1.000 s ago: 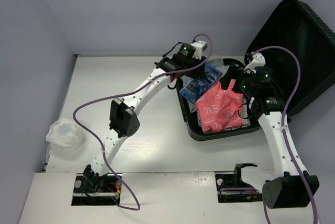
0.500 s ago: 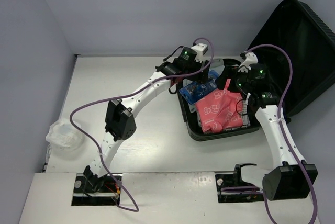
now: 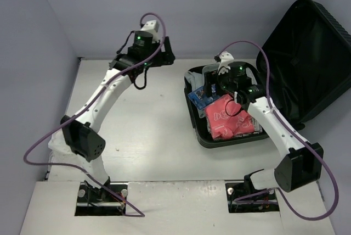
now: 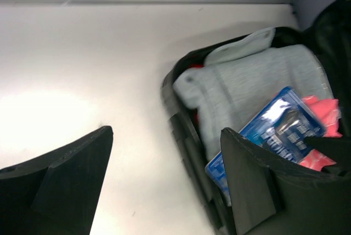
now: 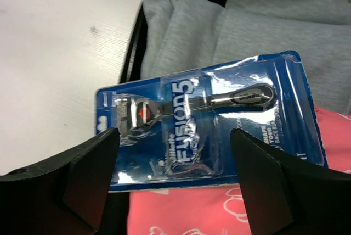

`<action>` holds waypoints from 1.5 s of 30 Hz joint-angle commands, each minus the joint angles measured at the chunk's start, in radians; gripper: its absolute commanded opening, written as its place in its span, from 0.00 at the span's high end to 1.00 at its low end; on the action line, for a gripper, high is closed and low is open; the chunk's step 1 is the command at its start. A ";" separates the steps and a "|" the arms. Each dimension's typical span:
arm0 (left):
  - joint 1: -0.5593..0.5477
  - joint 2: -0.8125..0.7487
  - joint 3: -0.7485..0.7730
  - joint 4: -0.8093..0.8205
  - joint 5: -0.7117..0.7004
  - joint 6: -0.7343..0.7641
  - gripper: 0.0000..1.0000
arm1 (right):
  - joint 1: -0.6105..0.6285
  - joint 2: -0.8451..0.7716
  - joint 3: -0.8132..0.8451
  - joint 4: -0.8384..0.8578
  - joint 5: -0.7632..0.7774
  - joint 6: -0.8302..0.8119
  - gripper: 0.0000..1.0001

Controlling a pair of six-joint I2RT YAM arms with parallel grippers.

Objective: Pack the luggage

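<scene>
The luggage (image 3: pixel 219 140) is a black hard-shell suitcase lying open at the right, its lid (image 3: pixel 310 48) leaning up behind. Inside lie a grey garment (image 5: pixel 219 32), a blue razor pack (image 5: pixel 208 119) and a pink printed bag (image 3: pixel 230 117). My right gripper (image 5: pixel 174 136) hangs open just above the razor pack, touching nothing. My left gripper (image 4: pixel 164 152) is open and empty over the bare table, left of the luggage rim (image 4: pixel 184 130). In the top view it (image 3: pixel 166 54) sits near the back wall.
A crumpled clear plastic bag (image 3: pixel 68 141) lies at the table's left edge. Walls close the left and back sides. The raised lid stands to the right of my right arm.
My left gripper has opened and swung back and left, out of the luggage, leaving the razor pack inside. My right gripper has shifted left, over the razor pack.
</scene>
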 commanded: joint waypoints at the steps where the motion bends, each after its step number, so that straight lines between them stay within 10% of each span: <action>1: 0.040 -0.145 -0.096 -0.026 0.010 -0.038 0.27 | 0.020 0.028 0.049 0.019 0.131 -0.082 0.22; 11: 0.150 -0.443 -0.495 -0.091 0.032 -0.015 0.27 | 0.046 0.099 0.026 -0.002 0.188 -0.128 0.36; 17: 0.186 -0.536 -0.608 -0.117 0.041 -0.018 0.27 | 0.048 0.117 0.037 -0.005 0.208 -0.130 1.00; 33: 0.207 -0.576 -0.616 -0.150 0.022 -0.003 0.27 | -0.130 0.245 0.296 0.044 0.091 -0.217 1.00; 45: 0.224 -0.622 -0.677 -0.152 -0.020 0.008 0.27 | -0.147 0.355 0.011 0.372 -0.001 -0.167 1.00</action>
